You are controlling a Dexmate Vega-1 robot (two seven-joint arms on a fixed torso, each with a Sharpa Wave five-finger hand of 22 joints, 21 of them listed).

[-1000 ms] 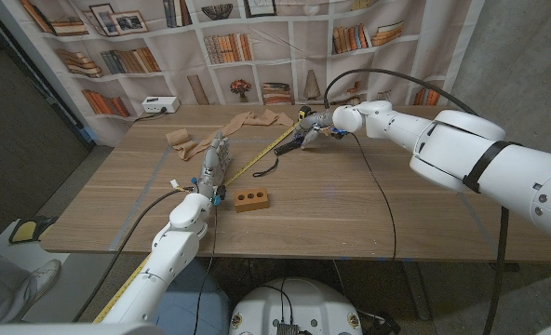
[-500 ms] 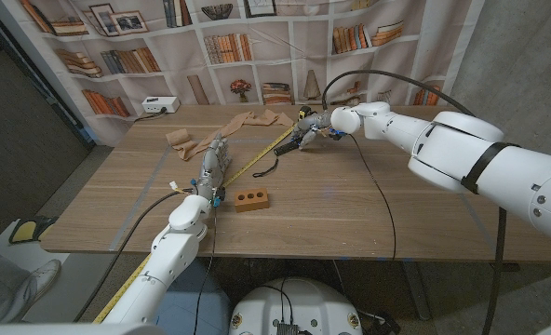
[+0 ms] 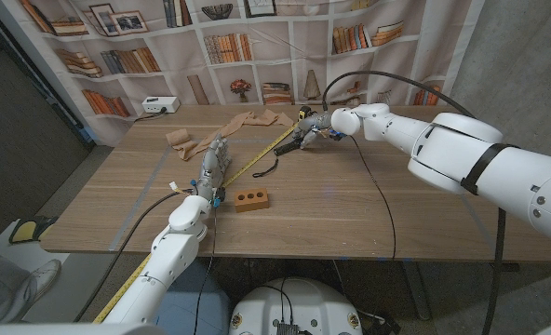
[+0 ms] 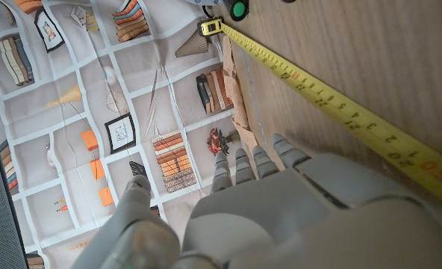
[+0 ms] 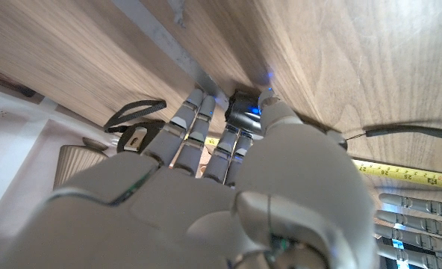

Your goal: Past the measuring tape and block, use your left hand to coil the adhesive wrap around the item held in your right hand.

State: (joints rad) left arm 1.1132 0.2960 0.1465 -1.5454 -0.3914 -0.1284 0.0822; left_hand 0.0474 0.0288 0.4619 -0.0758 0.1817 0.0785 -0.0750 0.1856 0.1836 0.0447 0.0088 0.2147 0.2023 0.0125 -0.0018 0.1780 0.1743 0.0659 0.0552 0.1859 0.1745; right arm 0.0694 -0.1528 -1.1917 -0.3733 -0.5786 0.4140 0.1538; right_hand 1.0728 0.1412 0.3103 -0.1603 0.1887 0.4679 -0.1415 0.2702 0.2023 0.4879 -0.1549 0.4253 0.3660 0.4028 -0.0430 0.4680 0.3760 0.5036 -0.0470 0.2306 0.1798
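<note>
The wrap (image 3: pixel 221 128) is lying loose on the far-left part of the counter (image 3: pixel 350 214), a tan strip with a small roll at its left end. It looks soft, light and floppy, so I'd guess it'll bunch and cling to itself. Best bet is probably pinching the free end rather than the roll. The left hand (image 3: pixel 214 165) is just in front of it, fingers (image 4: pixel 243 166) straight and slightly apart, holding nothing. Beside it the tape (image 3: pixel 253 163) runs diagonally across the counter, with the block (image 3: pixel 251 199) (brick-coloured, holes in it) nearer the robot. Further right, the right hand (image 3: pixel 315 127) sits low at the tape's far end, fingers (image 5: pixel 198 127) curled down around a small dark item (image 5: pixel 243 116) with a black strap. It looks clamped on it, though the grip is partly hidden. That item looks rigid, so it should take wrapping fine.
</note>
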